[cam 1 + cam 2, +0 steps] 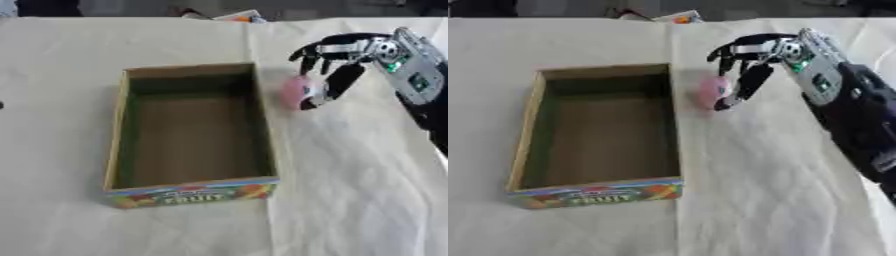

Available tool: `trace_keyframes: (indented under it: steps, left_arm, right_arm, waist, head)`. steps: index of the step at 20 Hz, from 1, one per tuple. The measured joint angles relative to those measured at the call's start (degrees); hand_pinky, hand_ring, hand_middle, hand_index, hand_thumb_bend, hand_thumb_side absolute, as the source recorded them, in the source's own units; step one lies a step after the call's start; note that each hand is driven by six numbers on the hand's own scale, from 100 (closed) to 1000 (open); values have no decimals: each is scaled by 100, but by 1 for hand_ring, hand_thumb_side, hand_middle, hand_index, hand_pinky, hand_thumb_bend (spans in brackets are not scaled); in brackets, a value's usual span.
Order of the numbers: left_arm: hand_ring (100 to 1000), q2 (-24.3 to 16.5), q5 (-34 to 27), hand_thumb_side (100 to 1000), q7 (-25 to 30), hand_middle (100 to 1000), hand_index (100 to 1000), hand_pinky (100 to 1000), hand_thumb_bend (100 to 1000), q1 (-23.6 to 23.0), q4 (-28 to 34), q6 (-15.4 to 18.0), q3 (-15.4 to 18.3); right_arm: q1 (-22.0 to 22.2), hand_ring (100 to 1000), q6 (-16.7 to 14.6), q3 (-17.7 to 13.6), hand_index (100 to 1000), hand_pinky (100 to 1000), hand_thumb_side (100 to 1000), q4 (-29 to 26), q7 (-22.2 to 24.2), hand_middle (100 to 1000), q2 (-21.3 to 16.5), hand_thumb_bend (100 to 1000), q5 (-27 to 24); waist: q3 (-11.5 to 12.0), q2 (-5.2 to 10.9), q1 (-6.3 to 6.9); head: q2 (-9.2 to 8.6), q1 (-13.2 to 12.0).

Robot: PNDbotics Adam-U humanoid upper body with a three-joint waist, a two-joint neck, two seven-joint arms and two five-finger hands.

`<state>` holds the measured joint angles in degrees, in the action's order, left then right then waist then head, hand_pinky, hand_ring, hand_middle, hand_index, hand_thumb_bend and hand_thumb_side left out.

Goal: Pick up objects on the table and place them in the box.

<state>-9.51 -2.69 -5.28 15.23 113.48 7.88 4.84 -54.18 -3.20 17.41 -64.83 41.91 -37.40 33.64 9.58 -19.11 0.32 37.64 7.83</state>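
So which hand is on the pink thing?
The right hand, fingers still open at the pink object beside the box's right wall; no left hand shows.

Readable text: one word on the box

"FRUIT" stands on the colourful near front wall of the open cardboard box (194, 195), lower centre; nothing else is legible.

A pale cream cloth (350, 190) covered the counter, creased in long folds toward five o'clock and with a straight seam running from twelve o'clock down the middle. Beyond the cloth's far edge, at about twelve o'clock, a small white item with orange and blue markings (238, 17) lay partly in view, too blurred to identify. A dark strip of background (570, 7) ran across the top from eleven to one o'clock, with nothing in it clear enough to make out.
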Motion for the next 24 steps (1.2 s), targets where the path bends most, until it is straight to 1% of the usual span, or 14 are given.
trace_keyframes:
  steps: [3, 7, 11, 13, 15, 16, 17, 18, 19, 20, 21, 22, 23, 24]
  left_arm:
    - [646, 2, -1, 939, 10, 581, 596, 528, 100, 12, 0, 7, -1]
    - [647, 4, -1, 938, 20, 581, 596, 528, 100, 21, 0, 15, -1]
    - [648, 4, -1, 939, 21, 582, 591, 528, 100, 26, 0, 15, -2]
    - [648, 5, -1, 939, 23, 582, 590, 528, 100, 26, 0, 14, -2]
    - [648, 6, -1, 939, 28, 582, 588, 528, 100, 26, 0, 9, -2]
    - [648, 11, -1, 939, 32, 582, 588, 528, 100, 26, 0, 6, -2]
    - [649, 23, -1, 938, 35, 582, 588, 528, 100, 26, 0, 4, -2]
    - [649, 33, -1, 937, 36, 582, 587, 528, 100, 26, 0, 3, -2]
    - [649, 46, -1, 937, 38, 582, 587, 528, 100, 26, 0, 2, -2]
    - [649, 48, -1, 935, 42, 582, 586, 528, 100, 26, 0, -1, -2]
    - [649, 48, -1, 935, 45, 582, 586, 529, 100, 26, 0, -3, -2]
    - [650, 48, -1, 932, 47, 583, 586, 529, 100, 26, 0, -4, -2]
    - [650, 49, -1, 931, 49, 583, 586, 529, 100, 26, 0, -4, -2]
    - [650, 49, -1, 925, 51, 583, 586, 529, 100, 26, 0, -3, -2]
  right_arm:
    - [-1, 849, -37, -24, 934, 715, 367, 116, -124, 707, 43, 530, 150]
    - [-21, 816, -90, -46, 890, 709, 378, 194, -254, 674, 83, 505, 309]
    - [-26, 797, -127, -58, 802, 697, 393, 222, -318, 587, 91, 469, 343]
    - [-28, 781, -123, -60, 758, 689, 393, 223, -361, 529, 98, 441, 333]
    - [-28, 772, -112, -60, 732, 685, 386, 223, -406, 507, 101, 428, 297]
    - [-28, 762, -108, -59, 704, 681, 376, 223, -423, 491, 101, 389, 272]
    - [-27, 760, -104, -58, 699, 680, 370, 223, -440, 487, 101, 380, 243]
    - [-27, 750, -100, -57, 684, 674, 352, 223, -448, 478, 101, 326, 207]
    - [-25, 748, -93, -56, 683, 673, 351, 222, -456, 476, 101, 317, 166]
    - [-25, 739, -87, -53, 685, 668, 343, 221, -462, 469, 101, 247, 120]
    - [-24, 737, -84, -43, 687, 666, 340, 215, -464, 469, 101, 215, 69]
    - [-22, 730, -83, -38, 686, 659, 335, 203, -463, 464, 101, 105, 19]
    - [-19, 728, -81, -33, 685, 658, 339, 189, -461, 463, 101, 100, -33]
    - [-15, 723, -79, -26, 683, 652, 368, 182, -462, 460, 101, 100, -72]
  waist:
    - [31, -25, 6]
    - [37, -29, 8]
    - [39, -31, 14]
    - [37, -31, 16]
    - [33, -31, 16]
    - [31, -31, 15]
    - [30, -32, 15]
    - [28, -32, 15]
    - [25, -32, 15]
    - [22, -32, 14]
    - [21, -32, 11]
    - [16, -32, 8]
    - [12, -32, 6]
    - [10, -32, 6]
  head:
    - [-11, 23]
    - [-28, 43]
    - [-32, 46]
    - [-32, 47]
    - [-32, 47]
    - [-32, 47]
    - [-32, 47]
    - [-31, 47]
    - [-30, 47]
    - [-30, 47]
    - [-30, 46]
    - [-29, 46]
    - [-29, 45]
    - [-29, 45]
